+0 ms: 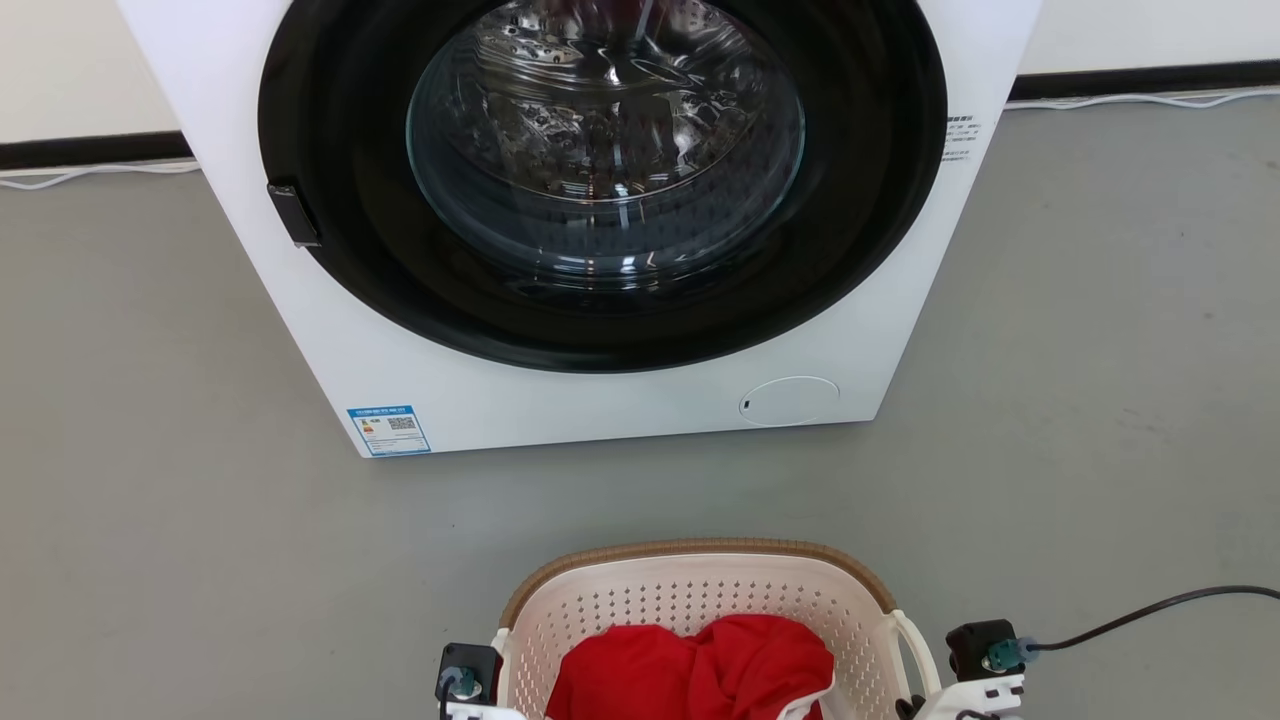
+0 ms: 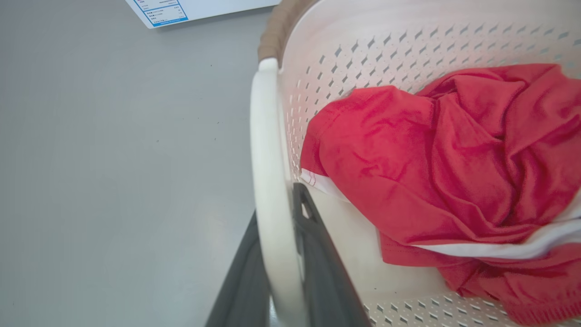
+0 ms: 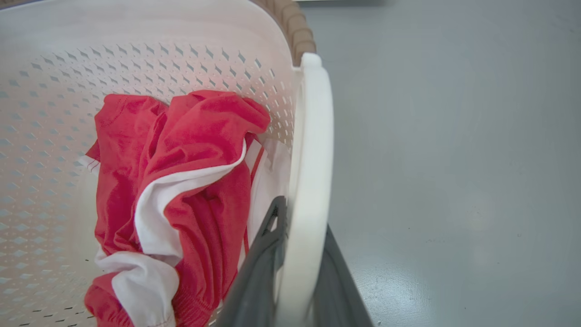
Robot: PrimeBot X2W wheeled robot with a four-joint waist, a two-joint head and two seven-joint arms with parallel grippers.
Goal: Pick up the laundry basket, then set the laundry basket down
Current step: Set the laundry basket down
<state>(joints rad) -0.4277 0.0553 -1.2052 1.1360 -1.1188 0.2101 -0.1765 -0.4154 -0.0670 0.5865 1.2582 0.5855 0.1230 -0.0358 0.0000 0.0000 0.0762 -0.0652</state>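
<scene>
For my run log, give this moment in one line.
cream-white perforated plastic laundry basket: holds red-and-white garment | left hand: shut on white loop handle | right hand: shut on other handle

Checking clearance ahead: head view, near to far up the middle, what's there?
Near to far: red garment → far wall of the laundry basket → grey floor → white washer → its dark round door.

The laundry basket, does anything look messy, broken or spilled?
Nothing stands out. The laundry basket looks whole, and the crumpled red and white clothes lie inside it. The left pincer is closed on the left handle, and the right pincer on the right handle.
</scene>
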